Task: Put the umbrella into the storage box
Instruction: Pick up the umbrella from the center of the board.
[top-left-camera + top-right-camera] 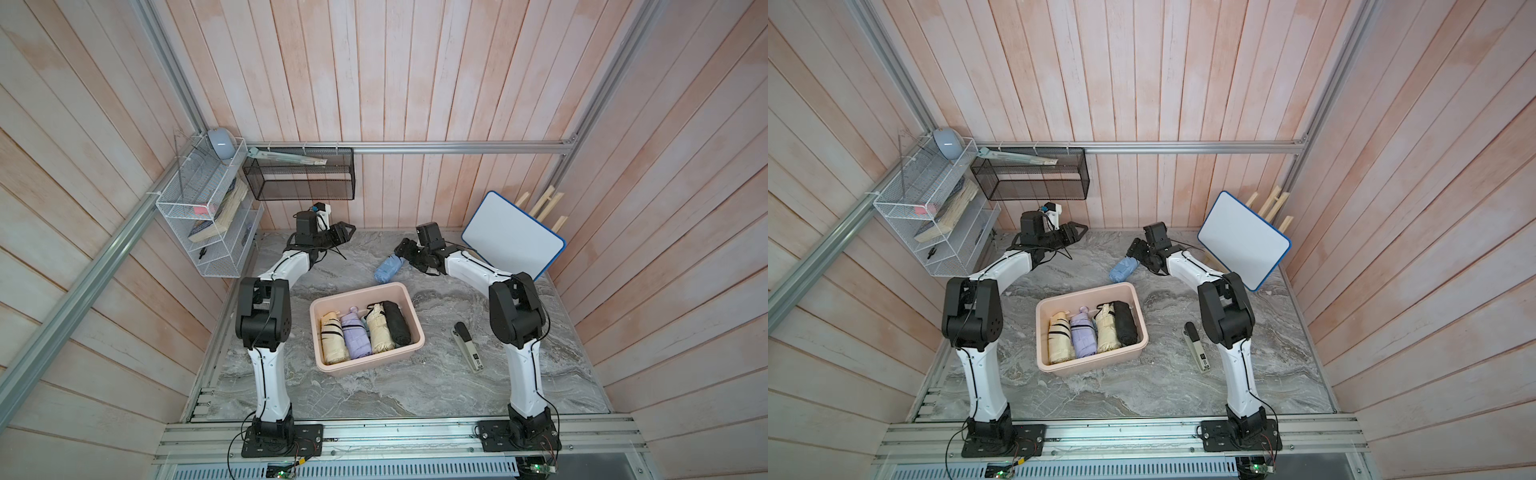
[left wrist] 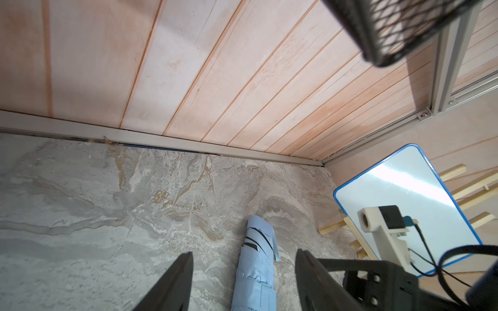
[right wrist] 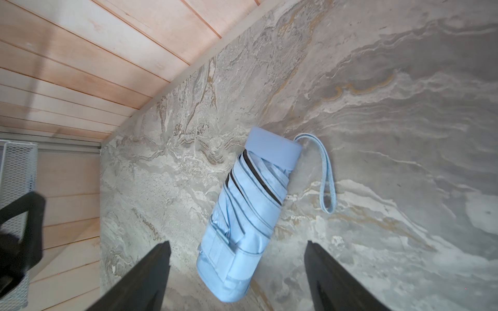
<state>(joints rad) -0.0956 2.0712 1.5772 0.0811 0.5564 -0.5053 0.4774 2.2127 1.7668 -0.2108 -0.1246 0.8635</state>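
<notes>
A light blue folded umbrella (image 1: 387, 269) (image 1: 1123, 268) lies on the marble table behind the storage box, its wrist strap trailing beside it. The storage box (image 1: 374, 364) (image 1: 1096, 366), a pale pink tub, stands mid-table holding several folded umbrellas: cream, lilac, beige and black. My right gripper (image 1: 401, 250) (image 3: 237, 242) hovers just over the blue umbrella's (image 3: 250, 202) far end, open, fingers on either side without touching. My left gripper (image 1: 348, 231) (image 2: 244, 253) is open and empty near the back wall, pointing toward the umbrella (image 2: 256, 269).
A blue-framed whiteboard (image 1: 513, 235) leans on wooden sticks at the back right, close behind the right arm. A stapler (image 1: 467, 347) lies right of the box. A black mesh basket (image 1: 299, 174) and a white wire rack (image 1: 199, 216) hang at the back left.
</notes>
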